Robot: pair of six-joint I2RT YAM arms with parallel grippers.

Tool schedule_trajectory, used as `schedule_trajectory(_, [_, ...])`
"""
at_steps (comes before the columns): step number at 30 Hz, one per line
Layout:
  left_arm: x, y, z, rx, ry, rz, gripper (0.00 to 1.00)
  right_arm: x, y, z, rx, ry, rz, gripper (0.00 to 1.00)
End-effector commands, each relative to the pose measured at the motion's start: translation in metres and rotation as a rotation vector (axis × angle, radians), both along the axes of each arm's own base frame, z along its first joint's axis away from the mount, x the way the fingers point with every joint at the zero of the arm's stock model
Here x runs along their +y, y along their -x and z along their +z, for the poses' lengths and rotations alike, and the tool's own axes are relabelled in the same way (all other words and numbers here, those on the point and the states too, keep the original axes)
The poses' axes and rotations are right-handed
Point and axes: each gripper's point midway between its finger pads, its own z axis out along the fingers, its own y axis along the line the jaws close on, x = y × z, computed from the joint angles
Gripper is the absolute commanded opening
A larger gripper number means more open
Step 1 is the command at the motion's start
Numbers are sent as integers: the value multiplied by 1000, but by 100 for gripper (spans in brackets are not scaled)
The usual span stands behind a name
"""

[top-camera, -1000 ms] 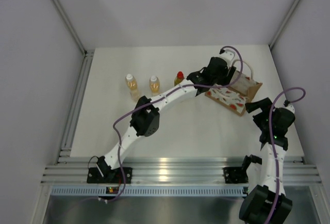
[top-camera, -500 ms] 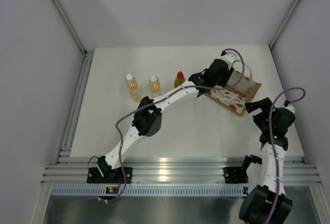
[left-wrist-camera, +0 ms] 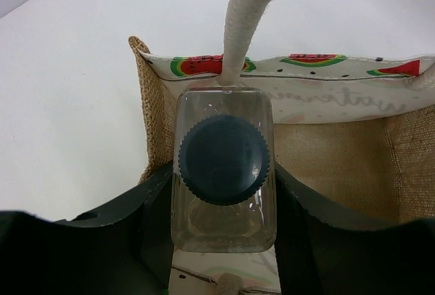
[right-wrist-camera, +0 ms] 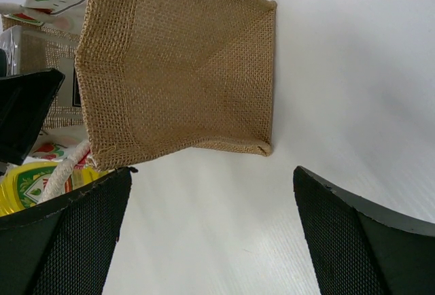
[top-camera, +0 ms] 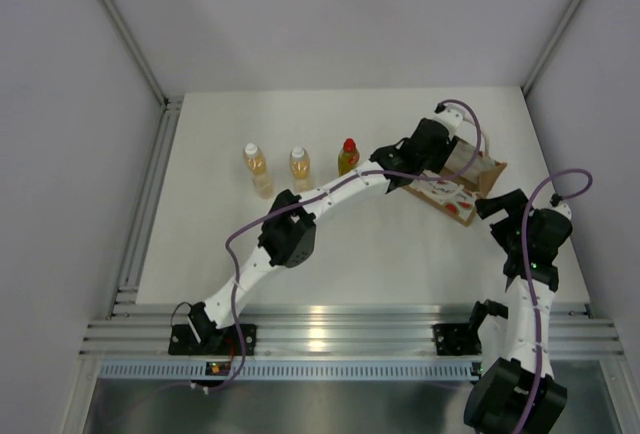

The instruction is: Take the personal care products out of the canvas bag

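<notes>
The left gripper [left-wrist-camera: 223, 193] pinches the clear bottle [left-wrist-camera: 224, 230] by its 2 sides, inside the mouth of the bag [left-wrist-camera: 153, 105]. It looks light, stiff and slippery, so hold below the cap [left-wrist-camera: 223, 159]. The right gripper [right-wrist-camera: 212, 196] is spread wide beside the bag's side panel. 3 bottles [top-camera: 299, 163] stand left of the bag.

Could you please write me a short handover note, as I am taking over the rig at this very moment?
Left hand: at the mouth of the canvas bag, with a finger on either side of the clear squarish bottle with the dark cap. A firm grip cannot be confirmed.
Right hand: open and empty, near the bag's burlap panel.
Done: the left amber bottle, the right amber bottle and the yellow red-capped bottle stand in a row on the table, outside the bag.
Left: take the clear bottle out and set it down.
</notes>
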Motion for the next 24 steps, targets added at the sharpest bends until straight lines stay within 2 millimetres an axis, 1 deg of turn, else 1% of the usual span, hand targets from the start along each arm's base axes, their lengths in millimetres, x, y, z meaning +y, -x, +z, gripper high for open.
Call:
schedule_trajectory(1, [5, 9, 160, -185, 256, -7, 0, -5, 0, 1, -7, 10, -14, 100])
schedule_trajectory(7, [14, 16, 196, -215, 309, -10, 0, -8, 1, 4, -17, 31, -28, 100])
schedule_trajectory(15, [23, 22, 227, -243, 356, -6, 0, -11, 2, 0, 2, 32, -43, 99])
schedule_trajectory(20, [33, 27, 250, -269, 384, 1, 0, -13, 2, -1, 10, 34, -56, 100])
schedule_trajectory(21, [37, 29, 259, -277, 395, 4, 0, -14, 3, -2, 15, 35, -63, 100])
schedule_trajectory(23, [44, 31, 271, -293, 405, 14, 0, -15, 3, -3, 19, 37, -66, 99])
schedule_trajectory(24, [51, 33, 283, -306, 419, 24, 0, -15, 3, -2, 19, 36, -68, 99])
